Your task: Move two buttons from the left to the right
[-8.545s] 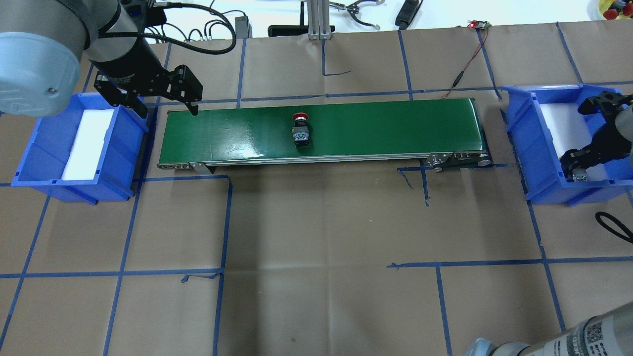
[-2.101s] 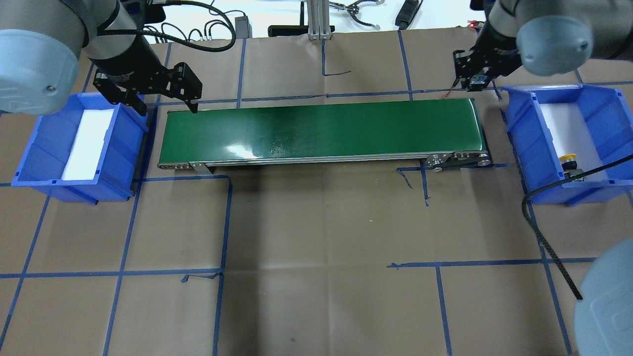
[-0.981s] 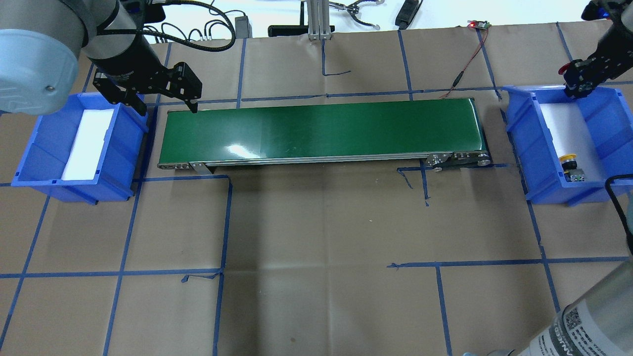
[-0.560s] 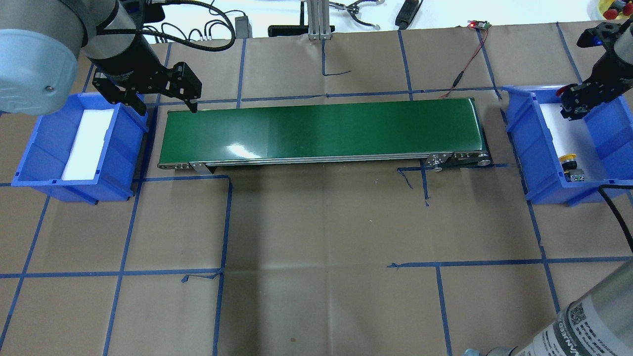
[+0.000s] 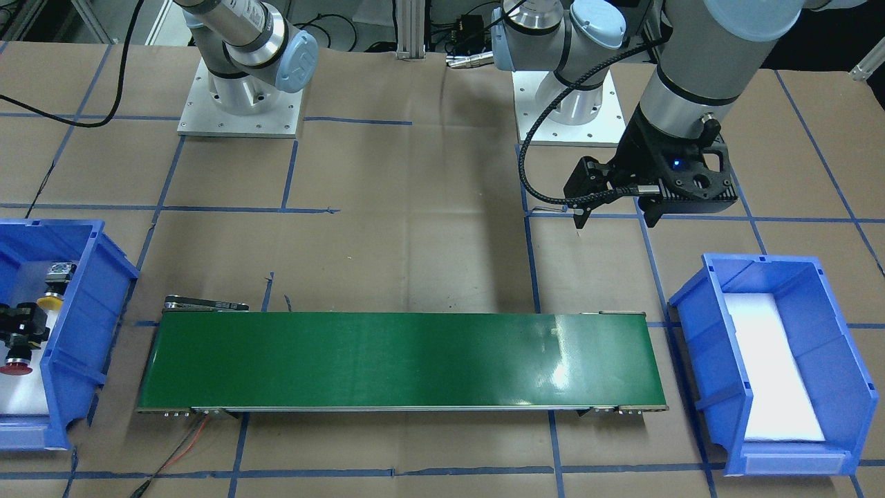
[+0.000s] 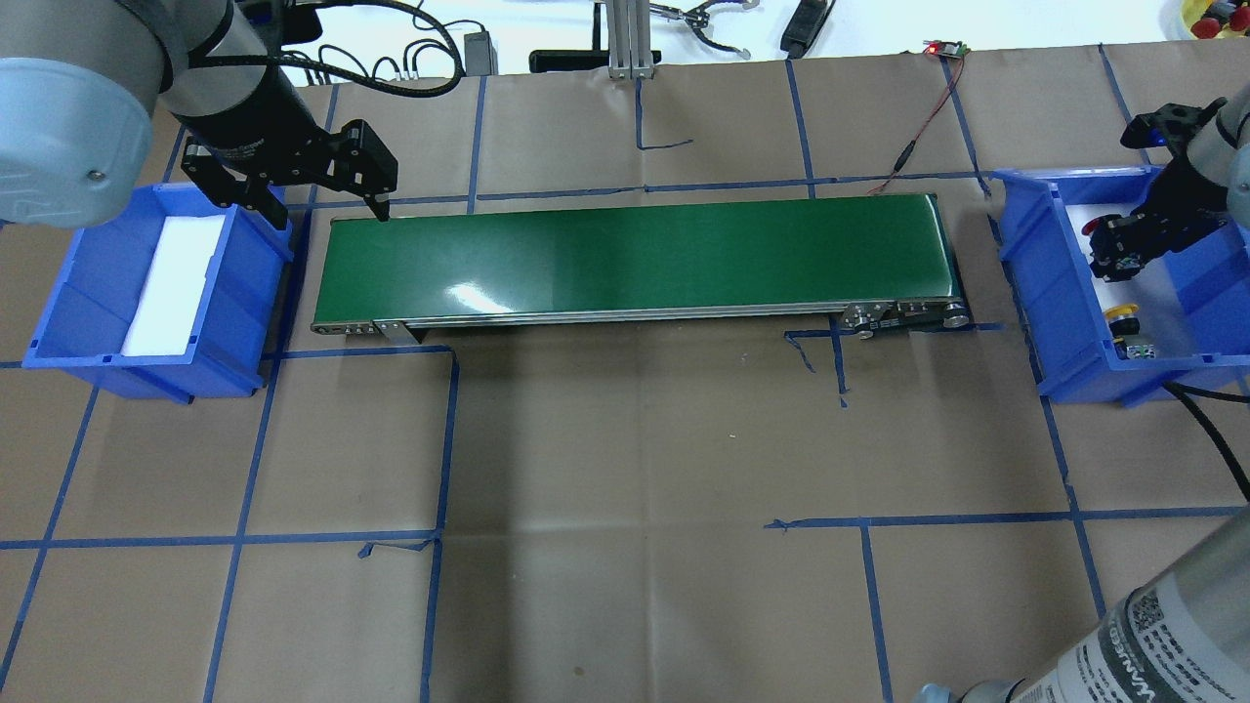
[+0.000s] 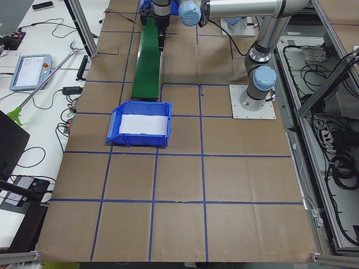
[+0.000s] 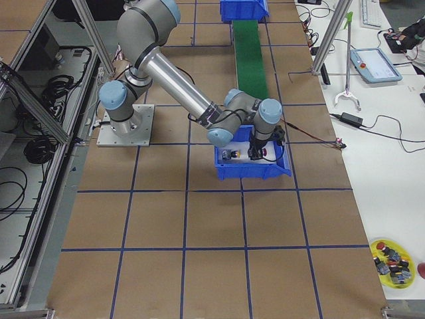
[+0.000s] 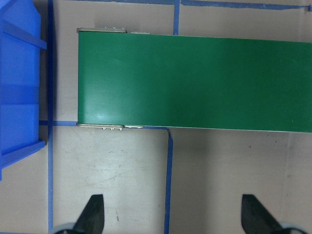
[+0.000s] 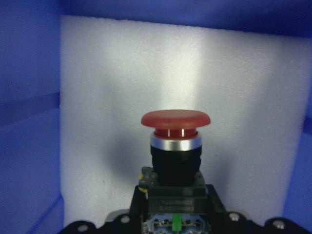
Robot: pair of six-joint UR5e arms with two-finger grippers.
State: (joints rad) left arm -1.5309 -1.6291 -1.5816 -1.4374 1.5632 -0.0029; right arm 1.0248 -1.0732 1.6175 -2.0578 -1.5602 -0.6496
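red button in the right bin, release due

the right gripper (image 6: 1116, 247) pinches the red-capped black push-button switch (image 10: 175, 146) inside the blue plastic bin (image 6: 1033, 283) at the bench's right edge. the yellow-capped switch (image 6: 1125, 316) lies nearby, toward the robot's edge. last step, likely: lower onto the white foam, then let go. the left gripper (image 5: 615, 219) hangs spread near the left edge.

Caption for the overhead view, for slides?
Overhead: right pincer holds the red button over the right bin containing the yellow button; left pincer open beside the belt.

The right gripper (image 5: 16, 324) holds the red button (image 5: 15, 369) inside a blue bin (image 5: 90, 311), beside the yellow button (image 5: 50, 301).
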